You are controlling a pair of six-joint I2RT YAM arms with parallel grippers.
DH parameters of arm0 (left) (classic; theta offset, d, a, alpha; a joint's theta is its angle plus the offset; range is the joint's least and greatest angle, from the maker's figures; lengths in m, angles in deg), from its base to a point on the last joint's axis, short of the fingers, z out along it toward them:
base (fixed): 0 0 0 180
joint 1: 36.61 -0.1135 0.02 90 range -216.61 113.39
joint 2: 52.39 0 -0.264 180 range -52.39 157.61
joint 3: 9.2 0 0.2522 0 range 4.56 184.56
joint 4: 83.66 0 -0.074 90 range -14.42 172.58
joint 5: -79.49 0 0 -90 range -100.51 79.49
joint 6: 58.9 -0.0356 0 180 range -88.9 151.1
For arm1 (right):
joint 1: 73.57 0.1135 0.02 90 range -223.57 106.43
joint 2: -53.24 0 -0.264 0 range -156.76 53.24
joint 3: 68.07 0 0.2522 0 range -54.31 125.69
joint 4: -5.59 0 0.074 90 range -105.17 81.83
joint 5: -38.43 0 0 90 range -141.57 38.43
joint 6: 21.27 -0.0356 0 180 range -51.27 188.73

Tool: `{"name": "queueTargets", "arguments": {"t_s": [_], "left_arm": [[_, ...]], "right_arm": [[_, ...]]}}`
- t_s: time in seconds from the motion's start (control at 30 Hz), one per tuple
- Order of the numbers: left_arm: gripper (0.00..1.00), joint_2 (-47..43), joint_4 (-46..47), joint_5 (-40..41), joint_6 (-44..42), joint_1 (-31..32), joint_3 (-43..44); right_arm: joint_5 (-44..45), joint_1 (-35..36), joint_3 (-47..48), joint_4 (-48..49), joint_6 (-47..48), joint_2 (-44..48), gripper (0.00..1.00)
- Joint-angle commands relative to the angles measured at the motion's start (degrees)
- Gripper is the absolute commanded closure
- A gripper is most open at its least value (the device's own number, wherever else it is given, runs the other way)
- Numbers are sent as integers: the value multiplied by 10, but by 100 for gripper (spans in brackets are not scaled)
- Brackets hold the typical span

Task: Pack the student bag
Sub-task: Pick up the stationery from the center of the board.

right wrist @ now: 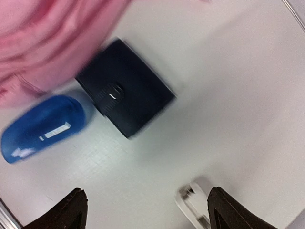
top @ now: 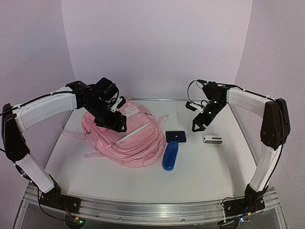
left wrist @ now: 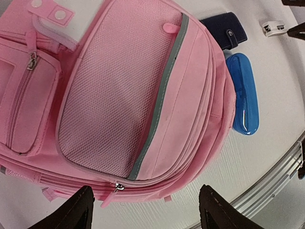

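From the top view, the student bag (top: 125, 138) lies flat, front up, on the left-centre of the surface (top: 209, 167). My left hand (top: 119, 125) hangs over its upper part. My right hand (top: 198, 125) hovers above bare surface on the far right, well apart from the bag. Three loose items sit outside the bag: a blue case (top: 170, 156) touching its right edge, a dark wallet (top: 176, 137) just beyond that, and a small white item (top: 213, 140) further right. In the left wrist view the fingers (left wrist: 71, 210) stand wide apart with nothing between them. Below them I see the mesh front pocket with its grey trim, and a zip pull (left wrist: 116, 187) near the bag's edge, close to the left finger. Every zip I can see looks shut, so I judge the packing is at its start, with the bag not yet opened and nothing inside that I can confirm. The right wrist view is smeared by motion, but those fingers (right wrist: 66, 212) are also spread and empty. The wallet is slightly above and left of centre frame, the blue case is to one side, and the white item is close to one fingertip. The next move, as I read it, calls for the right hand to go down to the small white item. The right hand would need to line up on it, coming down flat so the thin item does not skate away.
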Motion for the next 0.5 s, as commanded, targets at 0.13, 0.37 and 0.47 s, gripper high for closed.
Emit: {"name": "queueTargets", "arguments": {"t_s": [0.13, 0.37, 0.47], "left_arm": [[23, 28, 7, -34, -27, 2, 45], [23, 49, 8, -41, -26, 3, 66], [23, 54, 9, -40, -23, 3, 70]], "right_arm": [[81, -125, 12, -70, 266, -49, 15], [83, -135, 19, -70, 337, -89, 16], [95, -135, 14, -64, 351, -104, 17]]}}
